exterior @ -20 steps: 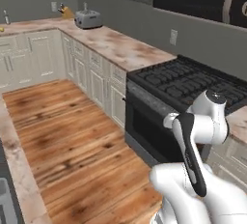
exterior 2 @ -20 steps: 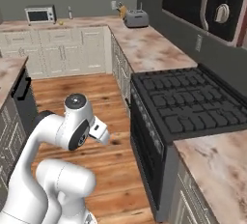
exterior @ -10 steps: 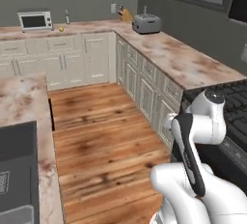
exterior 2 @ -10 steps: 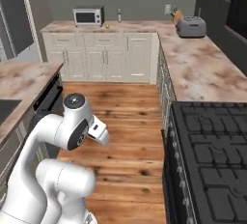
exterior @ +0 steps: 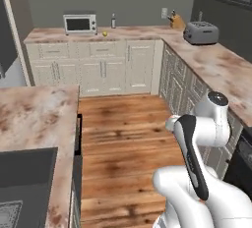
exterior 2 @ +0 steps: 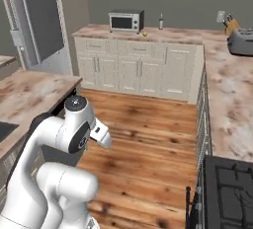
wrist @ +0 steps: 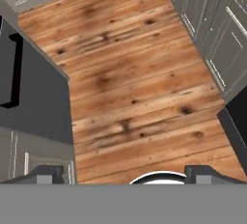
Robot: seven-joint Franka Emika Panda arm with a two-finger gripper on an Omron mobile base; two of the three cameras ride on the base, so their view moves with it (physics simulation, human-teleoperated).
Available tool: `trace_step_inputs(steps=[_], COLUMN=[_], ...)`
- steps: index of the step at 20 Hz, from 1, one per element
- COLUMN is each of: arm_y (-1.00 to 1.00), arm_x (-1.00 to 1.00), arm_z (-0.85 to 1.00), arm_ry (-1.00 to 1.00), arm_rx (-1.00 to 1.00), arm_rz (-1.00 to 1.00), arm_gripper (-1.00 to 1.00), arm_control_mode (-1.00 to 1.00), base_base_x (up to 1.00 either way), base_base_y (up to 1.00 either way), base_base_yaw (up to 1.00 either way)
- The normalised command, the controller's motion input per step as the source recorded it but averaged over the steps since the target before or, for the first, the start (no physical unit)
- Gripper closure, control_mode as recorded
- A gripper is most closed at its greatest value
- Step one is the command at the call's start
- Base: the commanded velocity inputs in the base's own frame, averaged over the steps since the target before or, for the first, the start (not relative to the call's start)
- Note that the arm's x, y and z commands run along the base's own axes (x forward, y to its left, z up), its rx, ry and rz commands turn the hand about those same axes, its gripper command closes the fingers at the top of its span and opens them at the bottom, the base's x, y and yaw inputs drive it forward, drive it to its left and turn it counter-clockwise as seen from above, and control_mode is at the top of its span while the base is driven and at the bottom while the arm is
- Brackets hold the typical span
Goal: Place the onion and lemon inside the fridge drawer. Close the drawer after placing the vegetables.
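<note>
1. The gripper (wrist: 123, 172) hangs over bare wood floor (wrist: 135, 83), its two dark tips standing wide apart at the bottom of the hand view with nothing between them.
2. The lemon (exterior: 105, 34) is a small yellow-green spot on the far counter (exterior: 138, 32), at about 4 o'clock from the microwave (exterior: 79, 23) and just left of a slim bottle (exterior: 113, 21). In the right base view the lemon (exterior 2: 145, 33) sits at the microwave's lower right.
3. The onion is not something I can pick out; if it lies on that counter, it is too small or hidden.
4. A tall grey appliance, probably the fridge (exterior 2: 42, 18), stands at 10 o'clock in the right base view; its drawer cannot be made out.
5. Judged from this, nothing is done: the lemon is on the counter, well apart from the arm.
6. Left to do: reach the counter, fetch both items, load the drawer, shut it.
</note>
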Motion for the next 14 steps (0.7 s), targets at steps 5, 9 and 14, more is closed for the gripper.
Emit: trace_step_inputs(steps=[5,9,14], arm_y=[0.00,0.00,0.00], arm_x=[0.00,0.00,0.00], arm_z=[0.00,0.00,0.00], arm_ry=[0.00,0.00,0.00], arm_rx=[0.00,0.00,0.00], arm_rz=[0.00,0.00,0.00], arm_gripper=[-1.00,-1.00,-1.00], arm_control_mode=[1.00,1.00,1.00], base_base_x=[1.00,1.00,1.00], base_base_y=[-0.19,-0.35,-0.58], base_base_yaw=[0.36,0.32,0.25])
